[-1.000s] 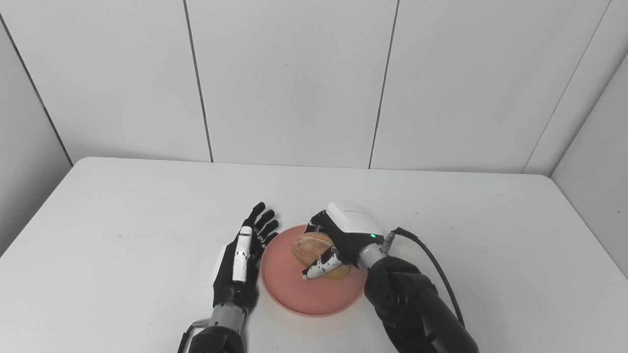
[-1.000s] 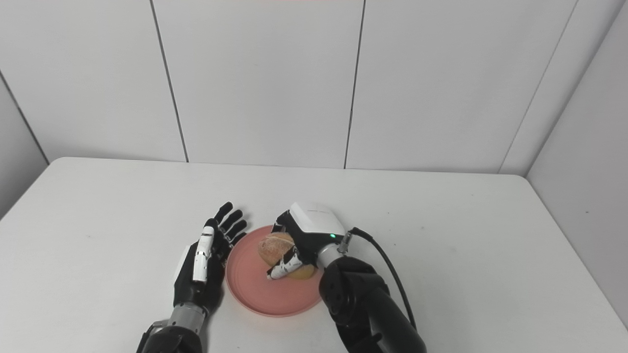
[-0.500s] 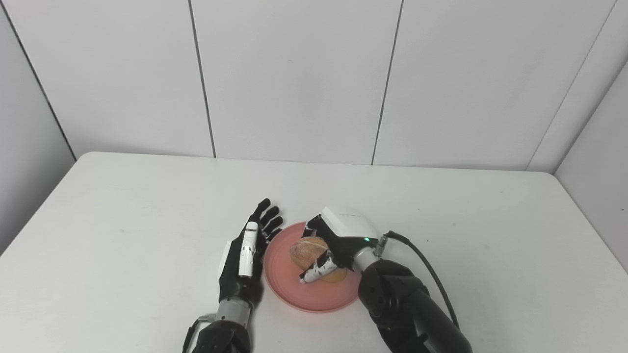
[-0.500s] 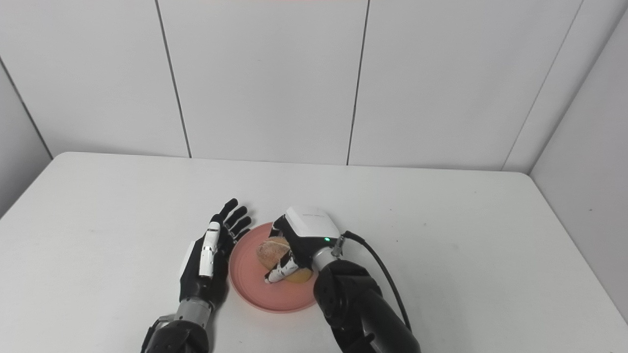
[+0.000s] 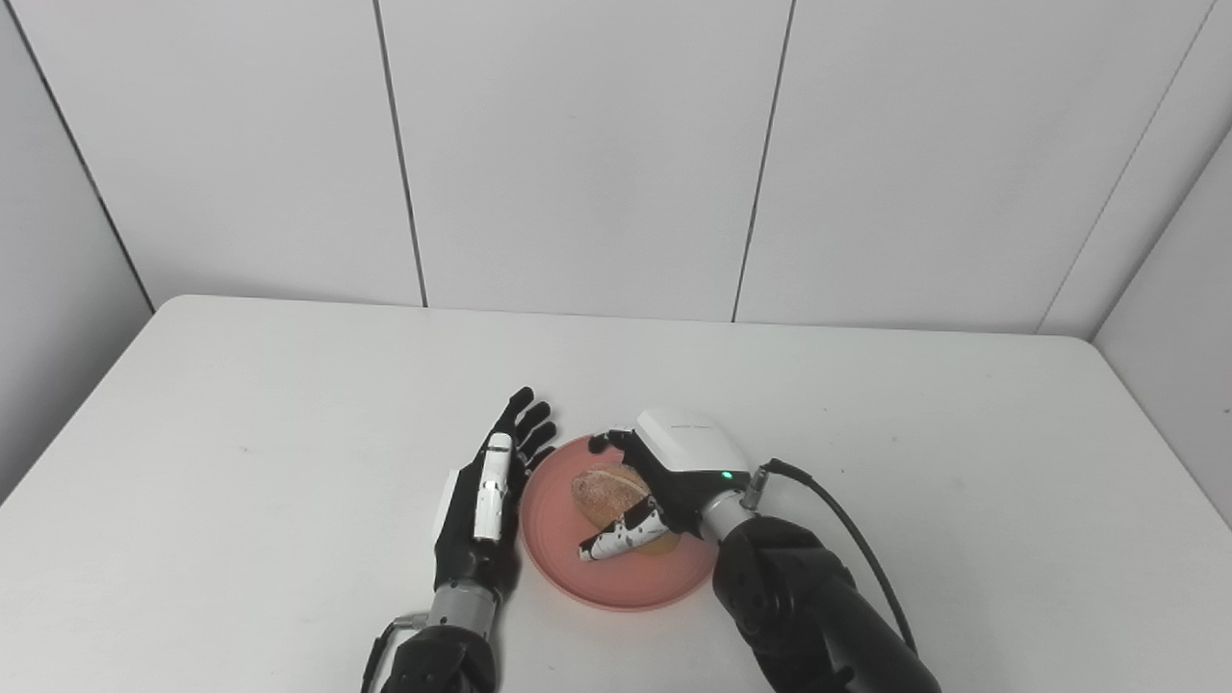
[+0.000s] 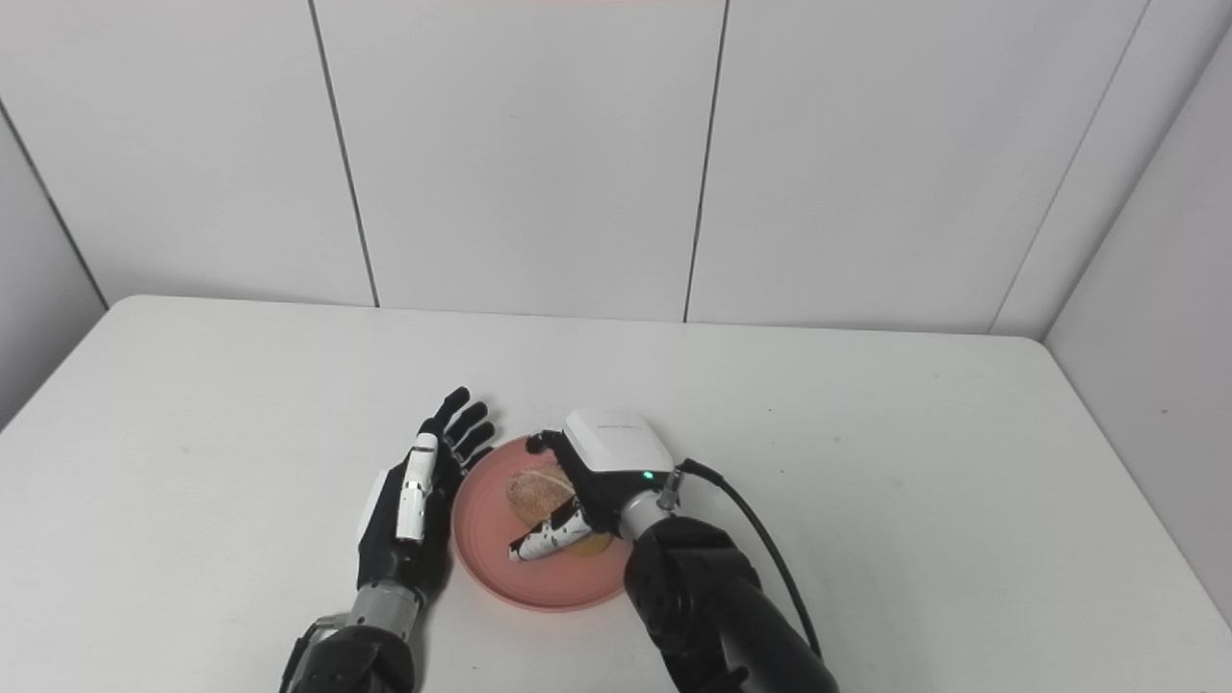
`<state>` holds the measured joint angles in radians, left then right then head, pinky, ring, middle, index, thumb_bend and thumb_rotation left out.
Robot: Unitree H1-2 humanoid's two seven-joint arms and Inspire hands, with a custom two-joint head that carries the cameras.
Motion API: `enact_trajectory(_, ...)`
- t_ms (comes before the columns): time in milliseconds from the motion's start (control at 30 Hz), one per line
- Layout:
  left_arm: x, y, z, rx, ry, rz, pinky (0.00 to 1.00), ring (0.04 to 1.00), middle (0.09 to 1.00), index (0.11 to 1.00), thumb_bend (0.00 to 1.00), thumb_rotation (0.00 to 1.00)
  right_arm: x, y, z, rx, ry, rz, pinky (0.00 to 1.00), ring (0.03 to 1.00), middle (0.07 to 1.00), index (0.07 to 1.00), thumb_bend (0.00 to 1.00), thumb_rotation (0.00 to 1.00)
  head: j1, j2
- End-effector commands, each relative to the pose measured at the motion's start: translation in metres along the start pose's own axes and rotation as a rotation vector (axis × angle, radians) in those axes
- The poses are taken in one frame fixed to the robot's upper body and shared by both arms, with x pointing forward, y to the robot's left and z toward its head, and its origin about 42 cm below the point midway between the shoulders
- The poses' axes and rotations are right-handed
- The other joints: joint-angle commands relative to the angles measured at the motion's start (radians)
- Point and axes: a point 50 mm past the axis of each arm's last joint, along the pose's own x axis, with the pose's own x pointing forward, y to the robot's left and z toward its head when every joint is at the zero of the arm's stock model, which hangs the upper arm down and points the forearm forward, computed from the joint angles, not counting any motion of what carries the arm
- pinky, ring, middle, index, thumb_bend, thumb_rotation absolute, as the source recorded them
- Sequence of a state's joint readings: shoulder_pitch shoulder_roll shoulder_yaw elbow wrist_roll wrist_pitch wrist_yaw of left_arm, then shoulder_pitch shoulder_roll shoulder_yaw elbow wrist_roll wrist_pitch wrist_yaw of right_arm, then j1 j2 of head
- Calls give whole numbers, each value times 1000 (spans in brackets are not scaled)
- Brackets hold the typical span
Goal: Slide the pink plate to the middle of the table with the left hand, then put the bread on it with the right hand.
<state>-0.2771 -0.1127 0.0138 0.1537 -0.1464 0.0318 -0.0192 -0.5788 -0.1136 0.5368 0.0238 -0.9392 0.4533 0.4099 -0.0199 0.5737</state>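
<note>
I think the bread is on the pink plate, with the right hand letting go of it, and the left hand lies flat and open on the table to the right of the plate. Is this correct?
Not quite. The left hand lies open to the left of the pink plate, not the right, as the left eye view shows. The rest holds: the bread is on the plate, with the right hand letting go of it.

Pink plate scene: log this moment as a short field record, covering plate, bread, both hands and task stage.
plate: pink plate flat on the white table, near the front middle
bread: bread resting on the plate
right hand: right hand opening around the bread, thumb in front
left hand: left hand open, fingers straight, beside the plate's left rim
task stage: bread at the plate, release under way
</note>
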Motion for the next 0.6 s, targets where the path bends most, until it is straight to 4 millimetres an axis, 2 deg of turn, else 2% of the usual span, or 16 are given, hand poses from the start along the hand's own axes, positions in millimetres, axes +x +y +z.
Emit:
enact_trajectory(0,-7,-5,-14,-7,73,6,894,902,906,894,359,1000,-3,-9,6,-9,-32,-1,803,851,882,879,852,385,1,1)
enact_trajectory(167,-9,-7,-11,-4,66,6,895,906,911,901,361,1000,-11,-13,7,-40,-53,0,867,902,929,928,887,444,0,1)
enact_trajectory(267,-11,-8,-10,-13,59,8,908,909,921,910,365,1000,-15,-15,5,-60,-57,7,923,947,970,978,954,568,0,1)
enact_trajectory(300,-11,-8,-10,-13,57,7,908,909,921,910,366,1000,-16,-15,4,-58,-63,6,926,949,972,980,957,574,0,1)
enact_trajectory(400,-12,-8,-10,-7,55,3,930,920,934,924,365,1000,-19,-17,0,-47,-79,3,957,988,997,998,992,677,0,0)
enact_trajectory(567,-12,-7,-11,33,50,-8,962,942,953,946,373,1000,-20,-17,-8,36,-140,-31,962,1000,1000,1000,1000,758,3,-3)
